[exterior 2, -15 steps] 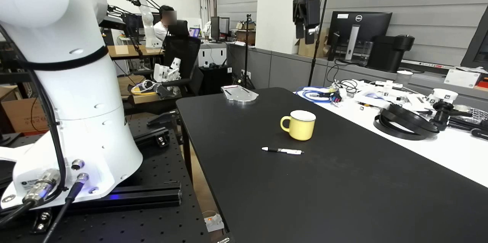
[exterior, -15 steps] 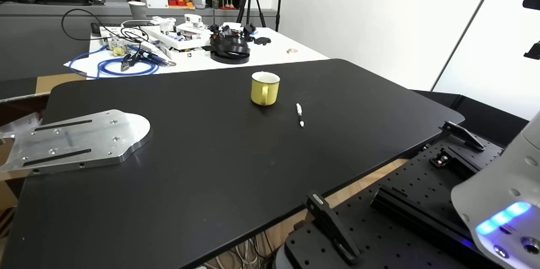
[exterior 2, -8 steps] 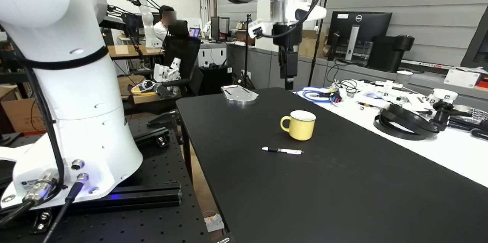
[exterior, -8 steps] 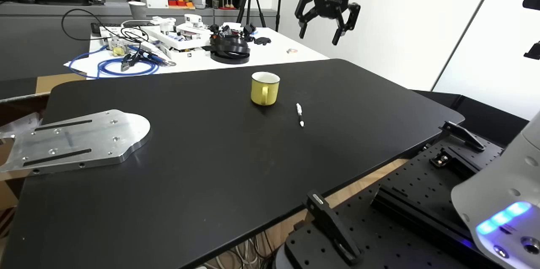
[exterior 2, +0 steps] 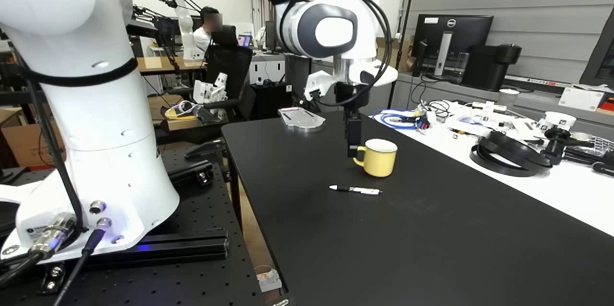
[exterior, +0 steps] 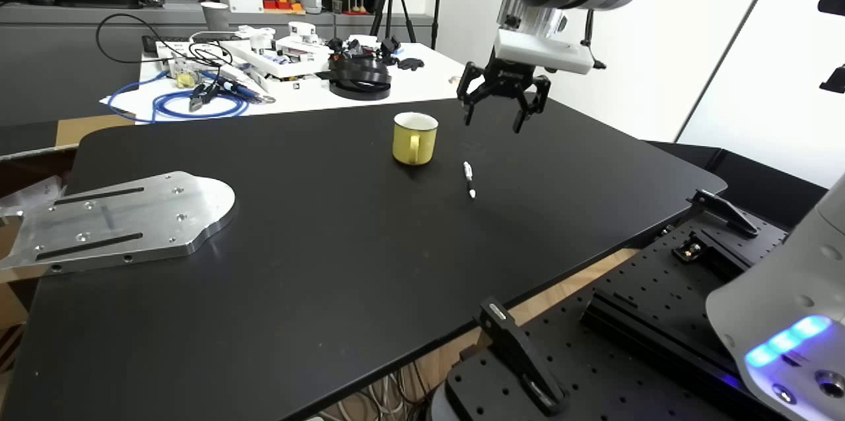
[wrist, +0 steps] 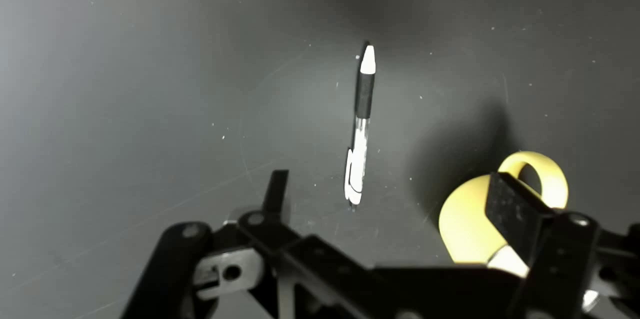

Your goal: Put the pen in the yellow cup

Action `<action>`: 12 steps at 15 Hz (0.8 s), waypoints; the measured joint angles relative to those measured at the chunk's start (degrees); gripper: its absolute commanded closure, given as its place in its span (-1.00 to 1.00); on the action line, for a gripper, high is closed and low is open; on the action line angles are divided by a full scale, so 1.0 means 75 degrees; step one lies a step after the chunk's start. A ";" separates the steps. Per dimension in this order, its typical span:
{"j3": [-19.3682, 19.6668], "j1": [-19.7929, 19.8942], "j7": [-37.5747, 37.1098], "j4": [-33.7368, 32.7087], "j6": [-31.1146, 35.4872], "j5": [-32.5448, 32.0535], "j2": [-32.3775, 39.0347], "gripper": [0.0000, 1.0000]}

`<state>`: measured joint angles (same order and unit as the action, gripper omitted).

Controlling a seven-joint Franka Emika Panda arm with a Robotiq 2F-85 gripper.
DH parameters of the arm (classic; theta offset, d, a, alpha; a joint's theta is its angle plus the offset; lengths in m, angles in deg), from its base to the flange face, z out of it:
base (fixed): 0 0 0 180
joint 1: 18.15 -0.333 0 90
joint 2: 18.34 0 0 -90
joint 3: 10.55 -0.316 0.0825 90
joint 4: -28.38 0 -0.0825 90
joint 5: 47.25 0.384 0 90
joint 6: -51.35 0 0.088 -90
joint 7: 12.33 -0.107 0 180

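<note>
The pen [exterior: 469, 180], white with a black grip, lies flat on the black table in both exterior views; it also shows there in an exterior view [exterior 2: 355, 190] and in the wrist view [wrist: 359, 154]. The yellow cup [exterior: 413, 140] stands upright beside it, its pale rim up; it shows in an exterior view [exterior 2: 379, 158] and in the wrist view [wrist: 470, 221], partly covered by a finger. My gripper [exterior: 493, 123] points down, open and empty, above the table. In the wrist view the gripper [wrist: 392, 194] has its jaws wide apart, with the pen's clip end between and beyond them.
A silver metal plate [exterior: 132, 210] lies on the black table [exterior: 317, 289]. A white table [exterior: 455, 81] behind holds blue cable [exterior: 191, 104], black rings [exterior: 360, 81] and other gear. The robot's base [exterior 2: 115, 176] stands beside the table.
My gripper has come down from above toward the table, near the cup and pen, staying open. The pen and the cup have not moved.
</note>
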<state>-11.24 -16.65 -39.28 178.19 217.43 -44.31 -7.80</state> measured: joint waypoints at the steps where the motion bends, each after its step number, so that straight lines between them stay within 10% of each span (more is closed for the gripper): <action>1: 0.0102 -0.0110 0.0000 -0.0056 0.0098 0.0045 0.0239 -1.00; 12: 0.0313 -0.0843 0.0052 -0.0760 0.1134 0.1025 0.2161 -1.00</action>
<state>-8.89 -22.97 -38.89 172.48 225.94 -36.62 8.41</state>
